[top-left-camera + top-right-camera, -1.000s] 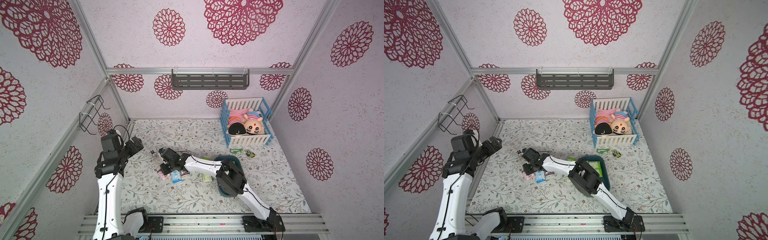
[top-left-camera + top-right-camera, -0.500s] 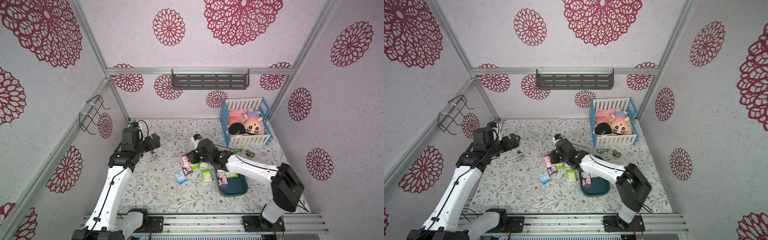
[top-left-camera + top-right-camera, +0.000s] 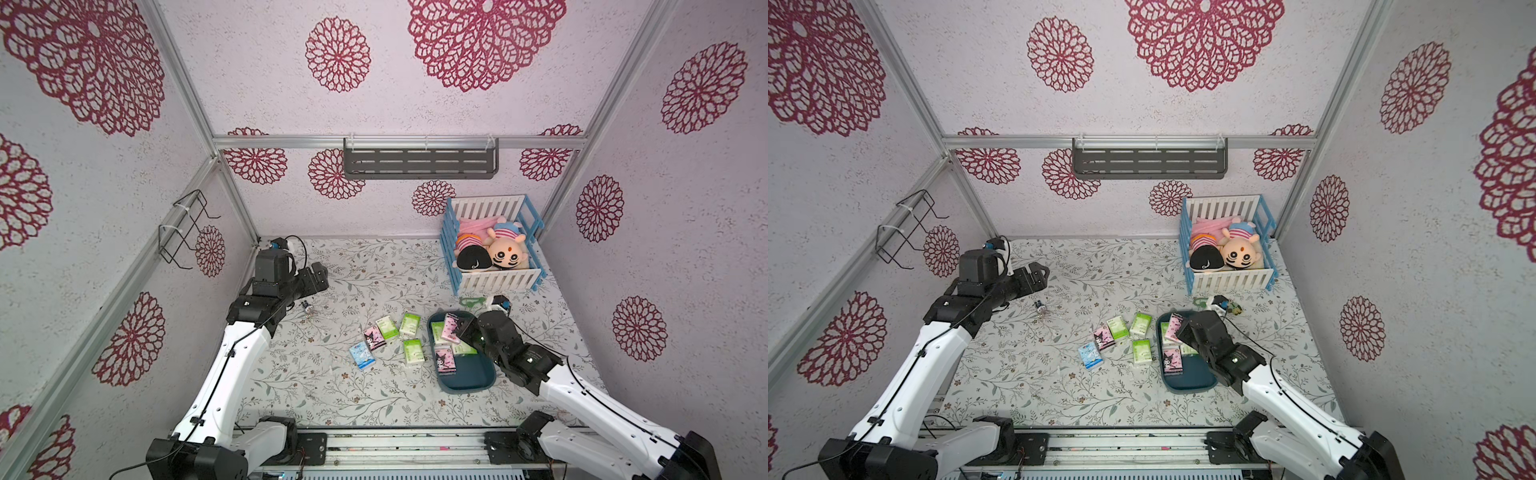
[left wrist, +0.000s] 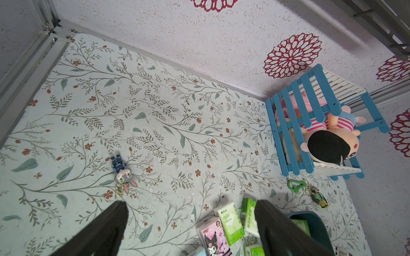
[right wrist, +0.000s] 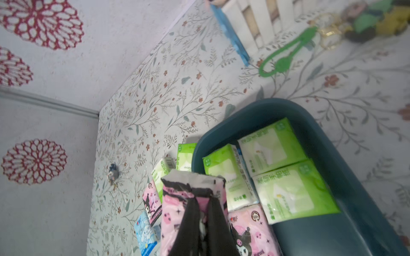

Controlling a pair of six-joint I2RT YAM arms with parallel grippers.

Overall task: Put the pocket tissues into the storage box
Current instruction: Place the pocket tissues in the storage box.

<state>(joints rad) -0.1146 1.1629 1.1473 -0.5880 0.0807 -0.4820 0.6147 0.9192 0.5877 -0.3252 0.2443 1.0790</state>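
Note:
The teal storage box [image 3: 469, 384] [image 3: 1187, 381] [image 5: 332, 159] lies right of centre with several pocket tissues in it: green packs [image 5: 286, 192] and a pink one [image 3: 444, 361]. My right gripper [image 5: 203, 206] is shut on a pink pack [image 3: 451, 327] [image 3: 1173, 328] [image 5: 193, 184], hanging over the box's far end. Left of the box, several packs lie on the table: green ones [image 3: 385, 327] [image 3: 413, 351], a pink one [image 3: 372, 338] and a light blue one [image 3: 362, 355]. My left gripper [image 3: 318, 280] [image 4: 190, 207] hovers open and empty at the back left.
A blue-and-white crib [image 3: 496, 280] with plush dolls stands at the back right. A green clip keychain [image 3: 471, 301] lies between crib and box. A small rabbit figure [image 3: 307, 309] lies near my left gripper. A grey shelf [image 3: 419, 160] hangs on the back wall.
My right arm has swung from the loose packs on the left across to the box, carrying the pink pack. My left arm has shifted toward the back and inward.

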